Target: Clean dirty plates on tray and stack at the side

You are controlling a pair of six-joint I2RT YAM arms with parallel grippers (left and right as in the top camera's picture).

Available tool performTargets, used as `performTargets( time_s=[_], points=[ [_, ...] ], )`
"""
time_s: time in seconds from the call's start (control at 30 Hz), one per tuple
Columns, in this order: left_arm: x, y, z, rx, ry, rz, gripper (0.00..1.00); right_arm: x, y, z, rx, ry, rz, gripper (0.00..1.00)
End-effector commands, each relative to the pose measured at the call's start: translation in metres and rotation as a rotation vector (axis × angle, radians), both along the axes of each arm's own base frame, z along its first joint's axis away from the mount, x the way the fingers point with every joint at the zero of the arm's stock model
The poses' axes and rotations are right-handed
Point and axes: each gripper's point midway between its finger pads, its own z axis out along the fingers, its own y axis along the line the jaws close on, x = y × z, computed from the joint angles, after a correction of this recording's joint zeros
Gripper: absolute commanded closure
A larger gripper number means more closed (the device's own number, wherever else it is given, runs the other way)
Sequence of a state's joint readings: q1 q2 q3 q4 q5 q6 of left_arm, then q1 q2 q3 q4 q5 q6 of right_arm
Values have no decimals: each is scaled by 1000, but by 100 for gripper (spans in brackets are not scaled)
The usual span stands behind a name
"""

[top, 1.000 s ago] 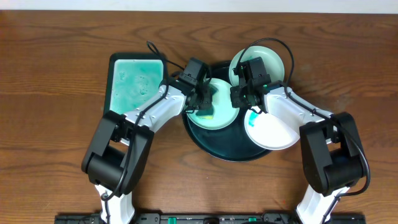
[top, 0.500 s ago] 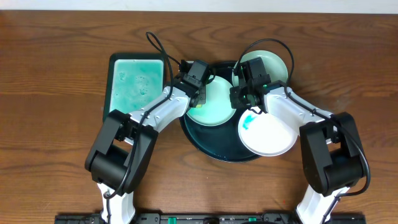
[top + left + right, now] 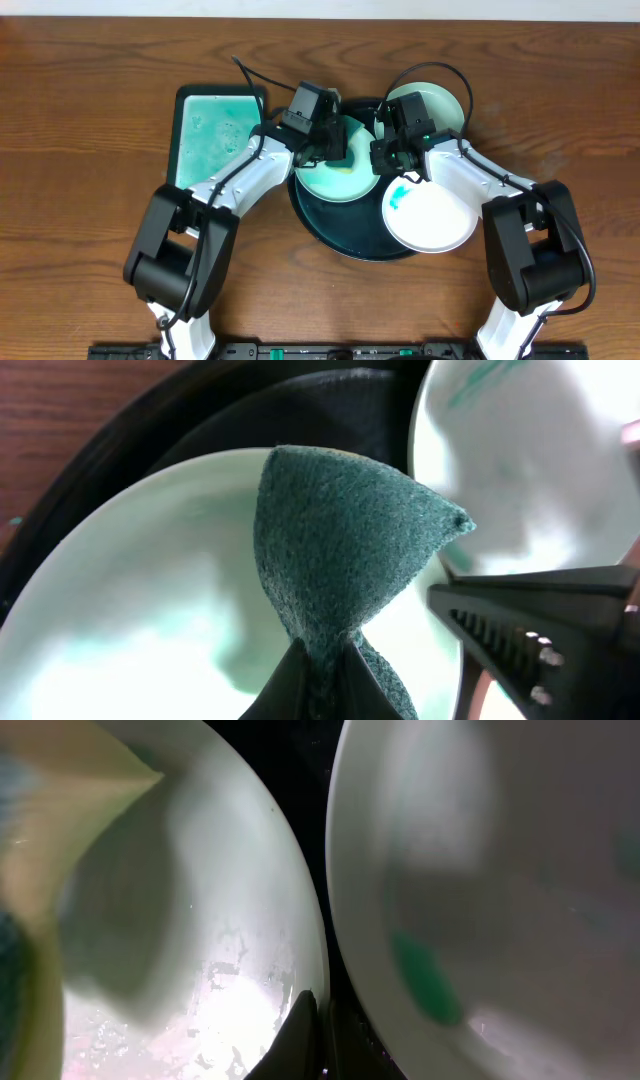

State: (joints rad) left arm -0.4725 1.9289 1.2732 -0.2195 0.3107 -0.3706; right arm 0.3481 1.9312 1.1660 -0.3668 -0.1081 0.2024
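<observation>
On the round black tray (image 3: pixel 340 235) lie three plates. My left gripper (image 3: pixel 333 150) is shut on a green sponge (image 3: pixel 340 550) held over the wet, green-tinted middle plate (image 3: pixel 330 185) (image 3: pixel 150 610). At that plate's right rim my right gripper (image 3: pixel 393 157) (image 3: pixel 318 1015) is shut on the edge, one finger on top of the plate (image 3: pixel 200 920). Beside it, the front right plate (image 3: pixel 435 220) (image 3: pixel 500 870) carries a teal smear. A pale green plate (image 3: pixel 440 105) sits at the back right, partly under the right arm.
Left of the round tray stands a rectangular black tray (image 3: pixel 215 130) filled with teal liquid. Black cables loop above both wrists. Bare wood tabletop (image 3: pixel 90 150) stretches to the far left and right.
My left gripper has lifted the sponge a little and shifted it slightly toward the middle plate's back edge. The front right plate slid slightly left. The right gripper stayed at the rim.
</observation>
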Motion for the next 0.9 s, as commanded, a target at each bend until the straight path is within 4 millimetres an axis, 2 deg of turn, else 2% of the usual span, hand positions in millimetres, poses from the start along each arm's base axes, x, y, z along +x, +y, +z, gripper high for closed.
performTargets(
  time_s=[0.0, 0.13, 0.2, 0.27, 0.43, 0.5, 0.6, 0.73, 0.87],
  points=[
    [15, 43, -37, 174, 5, 85, 93, -4, -9, -10, -30, 30, -19, 99],
    [29, 96, -42, 383, -42, 232, 93, -4, -9, -10, -30, 30, -19, 99],
    [33, 111, -38, 435, -61, 276, 93, -4, -9, -10, -30, 30, -18, 99],
    [34, 114, -29, 414, -68, 285, 93, -4, -9, -10, -30, 30, -17, 99],
    [40, 103, 33, 183, -111, 322, 93, -4, -3, -7, -28, 16, 11, 99],
    [41, 108, 64, 125, -157, 333, 93, -3, 5, 0, -12, -8, 58, 99],
    [41, 128, 98, 100, -209, 379, 93, -1, 13, 15, -7, -57, 101, 99],
    [36, 168, 121, 104, -222, 463, 93, 0, 23, 40, -10, -130, 167, 99],
    [32, 211, 116, 130, -178, 552, 93, 4, 25, 71, -41, -223, 185, 99]
  ],
)
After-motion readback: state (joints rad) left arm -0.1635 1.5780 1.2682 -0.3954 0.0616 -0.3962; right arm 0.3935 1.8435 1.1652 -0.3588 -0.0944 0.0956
